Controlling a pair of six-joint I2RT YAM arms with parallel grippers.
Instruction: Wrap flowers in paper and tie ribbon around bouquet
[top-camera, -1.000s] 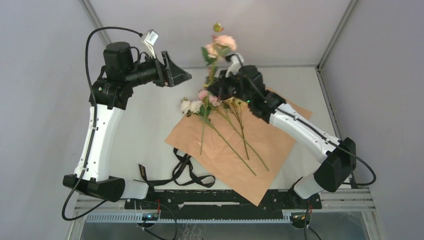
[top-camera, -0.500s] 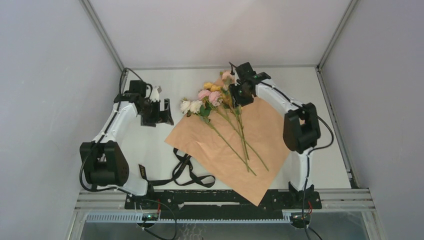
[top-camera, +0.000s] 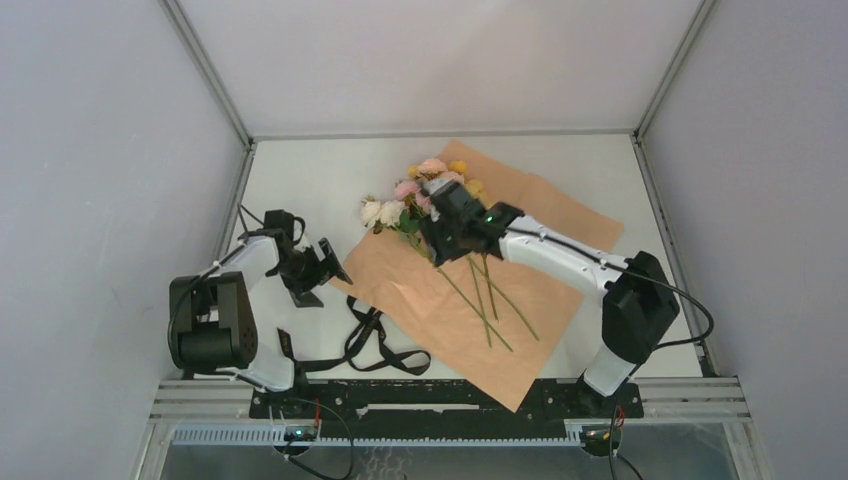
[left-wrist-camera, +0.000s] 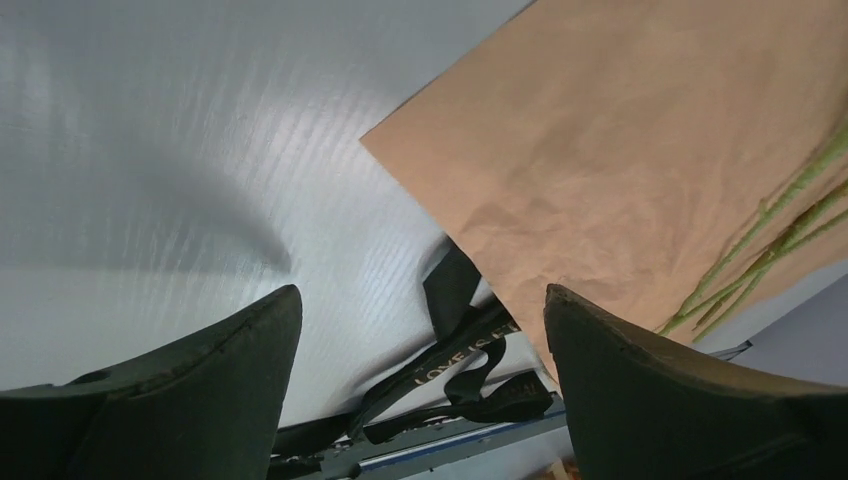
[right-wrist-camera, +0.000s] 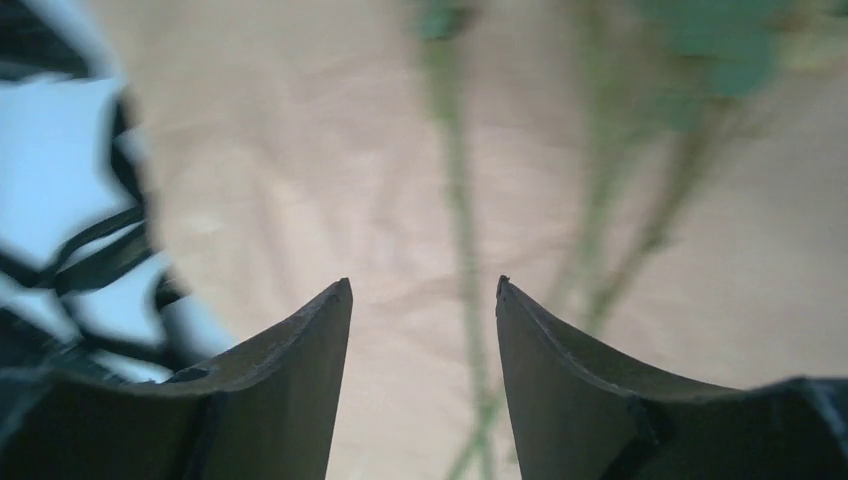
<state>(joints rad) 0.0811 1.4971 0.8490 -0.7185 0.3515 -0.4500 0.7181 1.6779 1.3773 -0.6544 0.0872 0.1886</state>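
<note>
Bottom centre lies the floppy ribbon (top-camera: 375, 345); mid-frame sits the thin, crease-prone paper (top-camera: 545, 310), with the flowers (top-camera: 420, 195) across its upper-left edge. We would lift the paper by a corner. The left gripper (top-camera: 322, 275) gapes wide beside it; the right gripper (top-camera: 440, 238), parted and empty, hovers over the stems (top-camera: 480, 300). Only the left wrist view shows the ribbon's lettering (left-wrist-camera: 452, 358).

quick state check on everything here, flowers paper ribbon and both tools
flowers: lying loose across the paper, unwrapped
paper: spread flat, peach side up
ribbon: loose and untied, next to the paper
left tool: open, empty
right tool: open over the flowers, holding nothing
</note>
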